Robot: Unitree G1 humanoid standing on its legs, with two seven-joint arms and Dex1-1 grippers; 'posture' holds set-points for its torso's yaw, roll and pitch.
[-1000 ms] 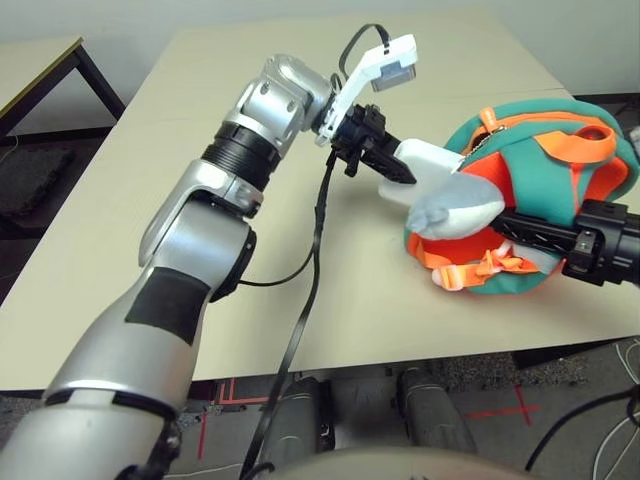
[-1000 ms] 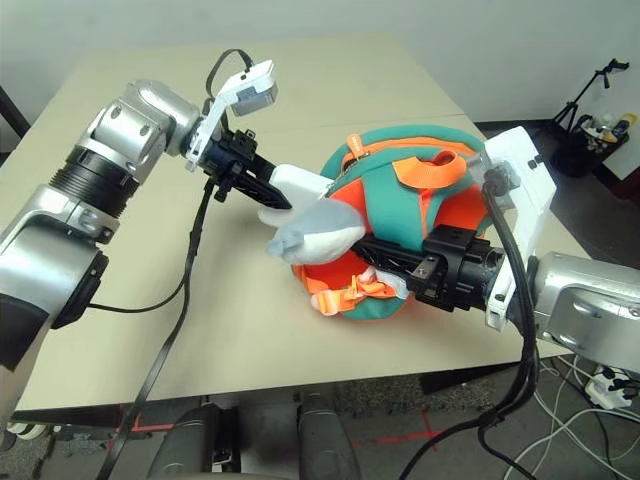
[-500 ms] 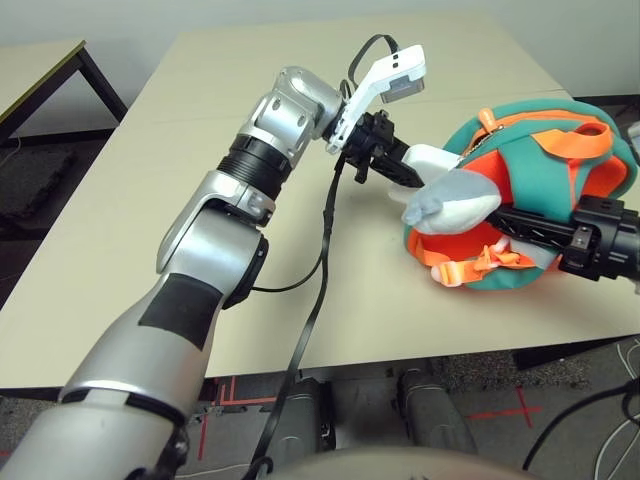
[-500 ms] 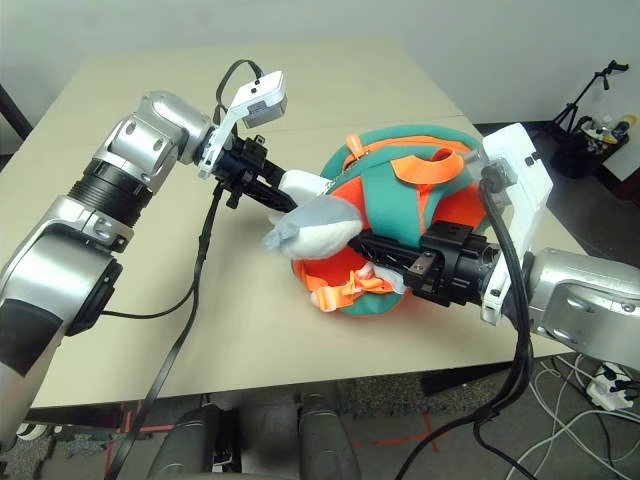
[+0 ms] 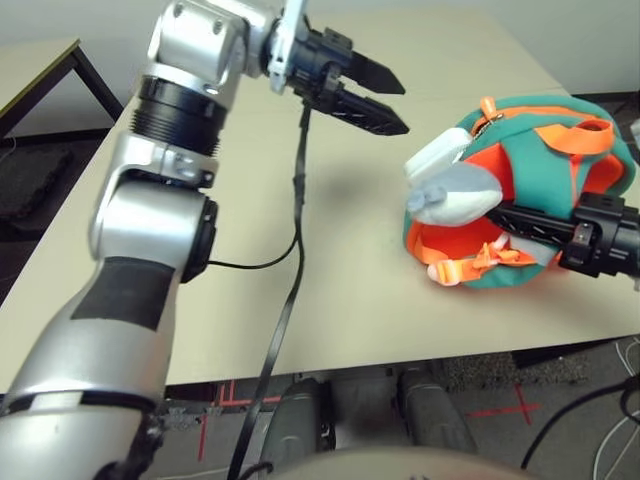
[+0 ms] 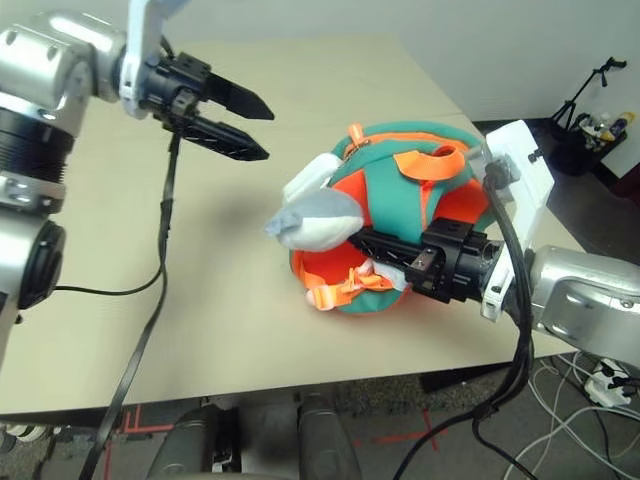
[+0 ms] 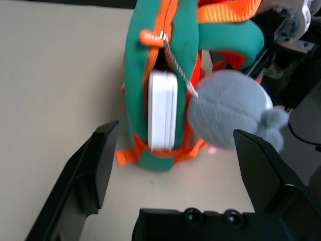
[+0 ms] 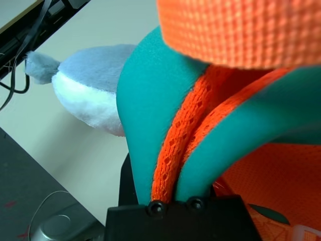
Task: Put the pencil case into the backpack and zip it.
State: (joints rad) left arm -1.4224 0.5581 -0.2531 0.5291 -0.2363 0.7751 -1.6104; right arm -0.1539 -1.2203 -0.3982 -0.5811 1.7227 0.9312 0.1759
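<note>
Bag (image 6: 395, 205): green and orange, on the table (image 5: 350, 250). Its top is unzipped, with a gap where the case sits.
Case (image 7: 163, 110): white and flat, partly in the bag's gap. One end pokes out on the side of the bag near the left gripper.
Left gripper (image 5: 403, 110): wide, with nothing in it. It is up over the table, to the left of the bag and well apart from it.
Right gripper (image 6: 356, 240): narrow, holding some of the bag's green cloth. It reaches in from the bag's right side.
Plush (image 6: 318, 222): soft, grey on top and white below, on the front of the bag. Its little tail points away to the left.
Zip pull (image 7: 152, 38): orange, at the top of the bag's gap. A shiny chain (image 7: 179, 67) hangs down beside the case.
Loop (image 6: 430, 166): orange, on top of the bag.
Strap (image 6: 342, 292): orange, at the bag's low front edge, under the plush.
Bin (image 6: 578, 152): black, on the floor, well behind the bag and to its right.
</note>
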